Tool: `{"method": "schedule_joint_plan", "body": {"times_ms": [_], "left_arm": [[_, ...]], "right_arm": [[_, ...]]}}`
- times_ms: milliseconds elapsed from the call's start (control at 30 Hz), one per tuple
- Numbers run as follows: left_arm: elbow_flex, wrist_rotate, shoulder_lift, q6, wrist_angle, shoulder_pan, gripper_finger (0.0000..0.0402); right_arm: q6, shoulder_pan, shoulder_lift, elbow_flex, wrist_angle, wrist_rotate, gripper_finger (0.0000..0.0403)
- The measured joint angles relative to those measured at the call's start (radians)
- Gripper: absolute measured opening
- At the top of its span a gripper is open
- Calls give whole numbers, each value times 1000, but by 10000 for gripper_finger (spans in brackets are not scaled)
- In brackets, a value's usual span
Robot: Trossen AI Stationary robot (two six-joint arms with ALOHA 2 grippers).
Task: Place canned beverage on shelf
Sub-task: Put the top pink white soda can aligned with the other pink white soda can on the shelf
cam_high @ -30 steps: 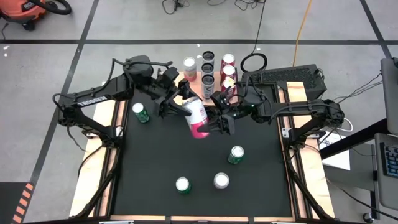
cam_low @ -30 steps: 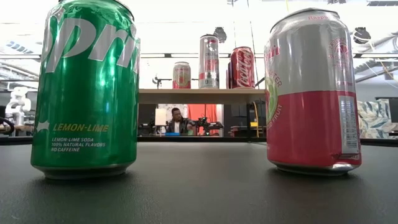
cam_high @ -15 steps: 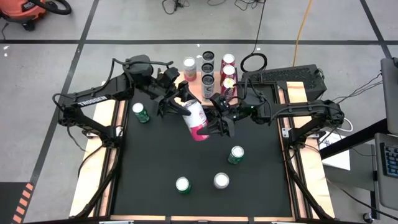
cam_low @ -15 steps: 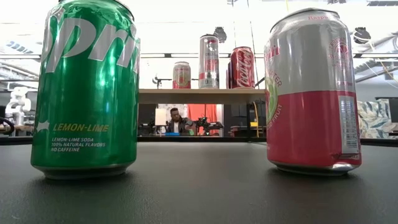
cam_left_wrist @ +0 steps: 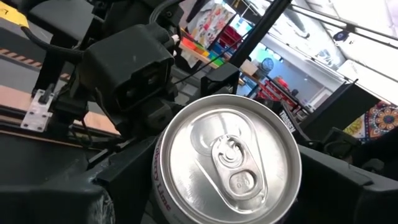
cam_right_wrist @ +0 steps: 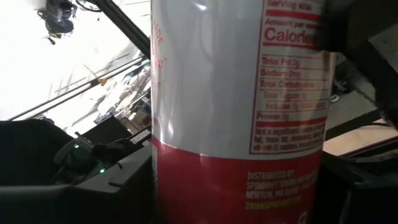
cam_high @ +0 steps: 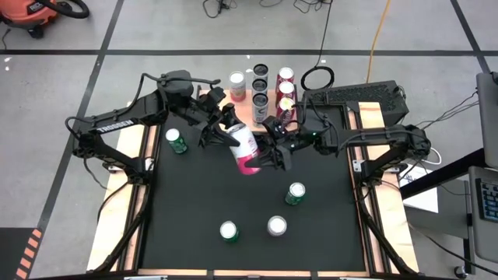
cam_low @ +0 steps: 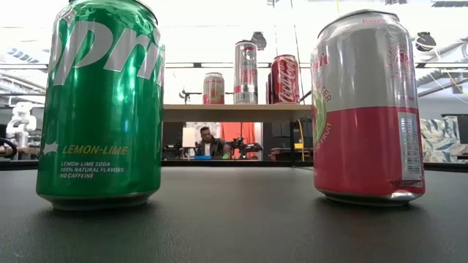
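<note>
While tilted, the can [cam_high: 244, 147] shows white above pink.

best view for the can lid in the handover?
Left wrist: the held can's lid and tab fill the frame. High view shows the can tilted between left gripper and right gripper. Right wrist shows only its label side; low view misses it.

You see both grippers, left [cam_high: 220, 128] and right [cam_high: 274, 153], meeting at the tilted pink-and-white can [cam_high: 244, 148] above the tabletop [cam_high: 194, 194].
</note>
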Motion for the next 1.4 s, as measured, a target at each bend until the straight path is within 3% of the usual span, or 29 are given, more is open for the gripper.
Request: {"method": "schedule_joint_plan", "body": {"times_ms": [567,867,1100,1233,1400], "left_arm": [[0,12,-1,1,-8,1,281],[0,2,-18,-9,-28,27,283],[-1,-51,-43,-28,-15,38,283],[-1,-85,-45,-33,-16,38,283],[-1,-208,-47,-79,-21,50,283]], "right_arm": [[8,0,-1,1,-22,45,278],[31,-2,-14,2,-118,95,351],[-32,-27,-73,2,-172,120,369],[-98,-61,-131,4,-269,124,370],[-237,-89,-197,78,-540,214,370]]}}
